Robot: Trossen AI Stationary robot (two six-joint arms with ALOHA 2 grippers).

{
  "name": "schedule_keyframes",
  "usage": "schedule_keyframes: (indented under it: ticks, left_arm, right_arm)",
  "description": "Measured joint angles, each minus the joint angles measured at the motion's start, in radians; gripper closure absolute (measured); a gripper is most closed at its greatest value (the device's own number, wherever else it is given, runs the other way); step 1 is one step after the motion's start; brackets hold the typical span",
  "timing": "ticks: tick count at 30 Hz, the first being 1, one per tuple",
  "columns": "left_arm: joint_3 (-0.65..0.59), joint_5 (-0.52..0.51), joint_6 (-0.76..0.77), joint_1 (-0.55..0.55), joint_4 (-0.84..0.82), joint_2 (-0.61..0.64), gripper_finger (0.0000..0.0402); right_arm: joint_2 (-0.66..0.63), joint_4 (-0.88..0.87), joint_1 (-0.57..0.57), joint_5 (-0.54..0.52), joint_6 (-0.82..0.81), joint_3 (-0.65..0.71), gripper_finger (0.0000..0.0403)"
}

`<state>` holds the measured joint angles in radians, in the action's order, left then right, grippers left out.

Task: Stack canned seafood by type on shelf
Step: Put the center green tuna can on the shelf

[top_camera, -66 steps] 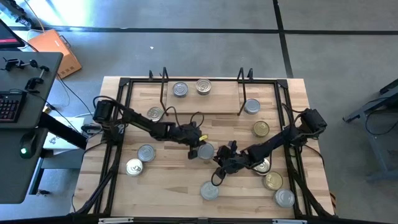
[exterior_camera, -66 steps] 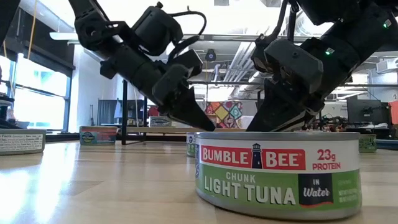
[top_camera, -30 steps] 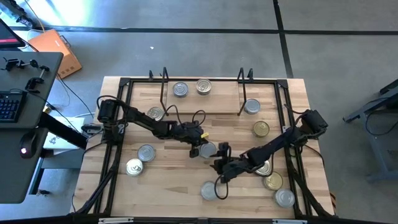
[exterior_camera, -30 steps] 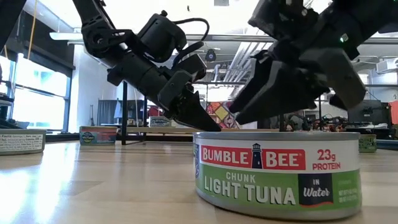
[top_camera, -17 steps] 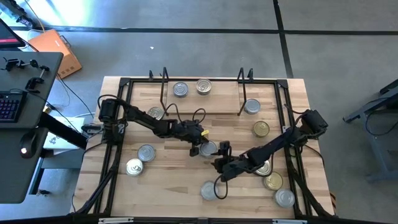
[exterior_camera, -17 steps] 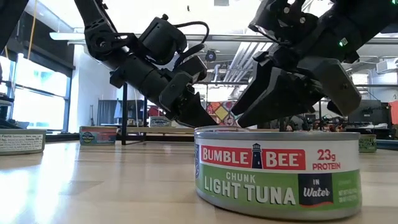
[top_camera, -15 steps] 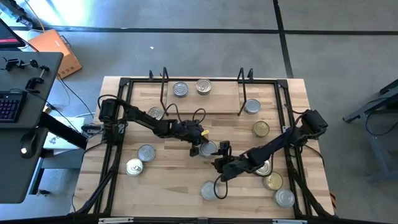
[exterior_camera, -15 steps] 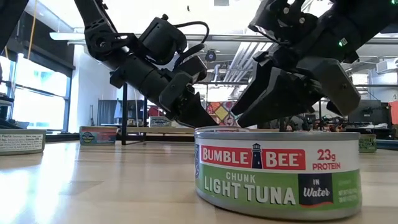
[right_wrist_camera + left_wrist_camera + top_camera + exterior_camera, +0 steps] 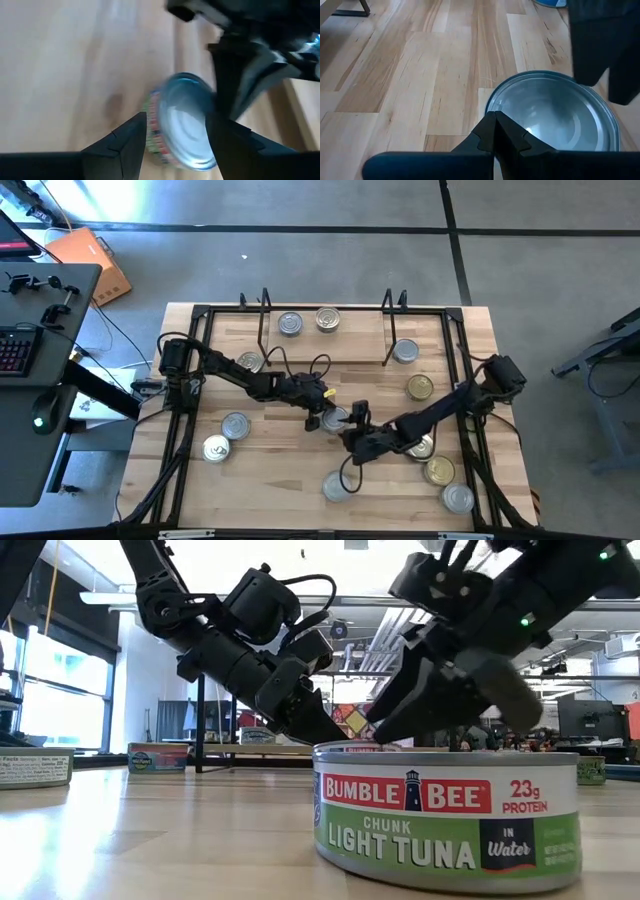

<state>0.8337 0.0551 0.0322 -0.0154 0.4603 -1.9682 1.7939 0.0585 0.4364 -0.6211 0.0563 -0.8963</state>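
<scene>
Step in hand: pick-up of 1 silver-topped tin (image 9: pixel 334 420) at table centre, not yet secured.

Left gripper (image 9: pixel 316 420) low at the tin's left edge, fingers (image 9: pixel 497 135) pressed together with nothing between them, tip just over the rim in the left wrist view; appears to brace or nudge the tin (contact not confirmable).

Right gripper (image 9: pixel 354 423) at the tin's right side, jaws parted about halfway. In the right wrist view, fingers (image 9: pixel 131 140) straddle the tin (image 9: pixel 180 120) but show no firm clamp; whether the pads touch the wall cannot be told. Low view: both grippers angled down behind the near tuna can (image 9: pixel 447 815), tips at rim height.

Shelf (image 9: pixel 325 340) at the table's far edge, carrying 2 tins, both silver-grey (image 9: pixel 290 324), side by side and unstacked. A 3rd tin (image 9: pixel 405 352) sits just off its right end. Remaining tins scattered across the tabletop (image 9: pixel 270 470), several near the right arm.

Judged progress: early; most tins unplaced, none stacked.

Next move calls for: right jaws centred on the tin and closed squarely on its low wall, left gripper drawn clear, then lift and carry to a silver-grey tin.
</scene>
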Motion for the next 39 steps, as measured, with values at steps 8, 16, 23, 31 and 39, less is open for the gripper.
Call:
schedule_keyframes:
  ticks: [8,16,23,31,39]
  left_arm:
    - [0.000,0.000,-0.001,0.000,0.000,0.000,0.0402]
    - [0.000,0.006,-0.004,-0.002,0.002,0.000,0.0402]
    - [0.000,0.024,0.000,-0.014,0.001,0.000,0.0402]
    - [0.000,0.041,0.009,-0.031,-0.005,0.000,0.0402]
    - [0.000,0.044,0.009,-0.031,-0.006,0.000,0.0402]
  right_arm:
    - [0.036,0.008,-0.006,0.082,0.155,0.000,0.0205]
    - [0.117,0.080,-0.011,0.053,0.159,-0.001,0.0174]
    - [0.119,0.072,-0.011,-0.041,0.189,-0.001,0.0147]
    - [0.118,0.011,0.019,-0.065,0.249,-0.053,0.0146]
    - [0.117,-0.026,0.020,-0.124,0.285,-0.061,0.0146]
